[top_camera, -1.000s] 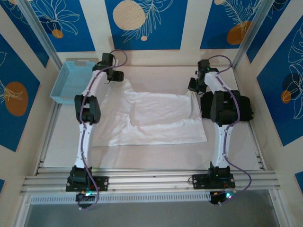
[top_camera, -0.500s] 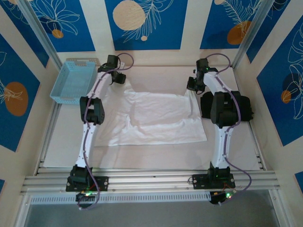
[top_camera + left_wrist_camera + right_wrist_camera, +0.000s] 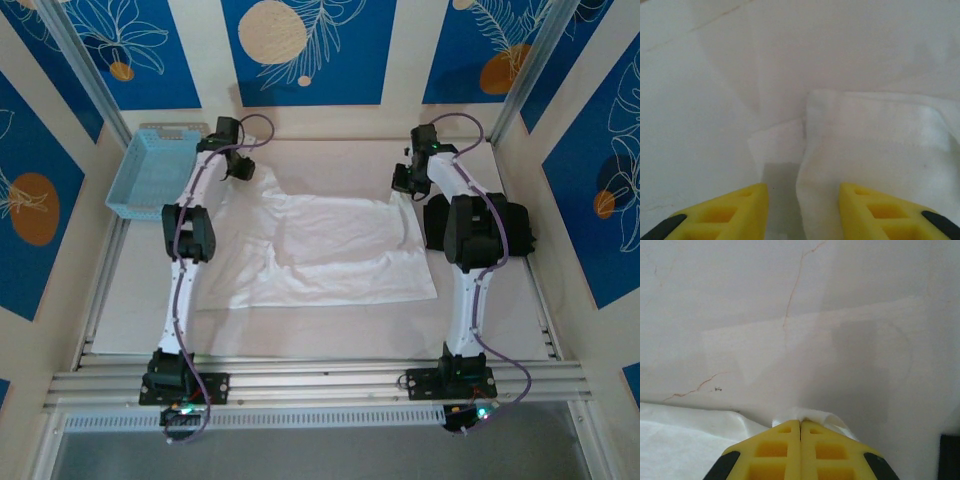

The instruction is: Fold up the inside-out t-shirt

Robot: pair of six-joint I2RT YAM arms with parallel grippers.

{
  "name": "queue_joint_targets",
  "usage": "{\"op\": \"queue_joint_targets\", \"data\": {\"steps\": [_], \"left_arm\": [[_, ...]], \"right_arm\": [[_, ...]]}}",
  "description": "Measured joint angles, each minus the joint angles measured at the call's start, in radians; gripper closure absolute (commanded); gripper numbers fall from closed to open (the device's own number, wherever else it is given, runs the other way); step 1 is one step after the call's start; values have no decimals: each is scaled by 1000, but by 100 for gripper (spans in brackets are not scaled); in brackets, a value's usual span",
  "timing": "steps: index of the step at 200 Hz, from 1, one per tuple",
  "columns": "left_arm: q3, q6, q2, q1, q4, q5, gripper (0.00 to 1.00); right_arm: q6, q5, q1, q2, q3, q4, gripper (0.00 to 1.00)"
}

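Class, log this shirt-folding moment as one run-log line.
stage: taking far corners | left gripper: open, astride t-shirt edge | right gripper: shut on t-shirt edge | t-shirt: spread on table

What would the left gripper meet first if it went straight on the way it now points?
Probably the white t-shirt: in the wrist view its folded edge lies just ahead of the left gripper, between the open fingers, though depth is unclear.

The thin white cotton t-shirt [image 3: 330, 250] lies spread out, wrinkled, across the middle of the desk [image 3: 130, 310], far-right corner lifted.
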Motion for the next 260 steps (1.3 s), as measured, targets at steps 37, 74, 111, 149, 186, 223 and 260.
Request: {"op": "queue_joint_targets", "data": {"steps": [37,74,111,149,186,223,260], "left_arm": [[34,6,29,3,-27,46,77],[39,2,34,7,-29,71,95],[-8,-21,13,12,22,69,100],[-221,-43,-130,14,126,69,100],[-413,-56,-322,14,238,69,100],[-643,-80,-522,14,355,69,100],[-902,-127,-697,15,471,76,100]], "right_arm": [[0,0,6,-1,0,0,93],[0,14,6,-1,9,0,94],[0,26,6,-1,17,19,96],[-12,33,0,-1,17,27,97],[-34,34,-11,-51,-21,52,97],[-45,29,-26,-158,-111,76,97],[-45,22,-29,-262,-225,102,97]]}}
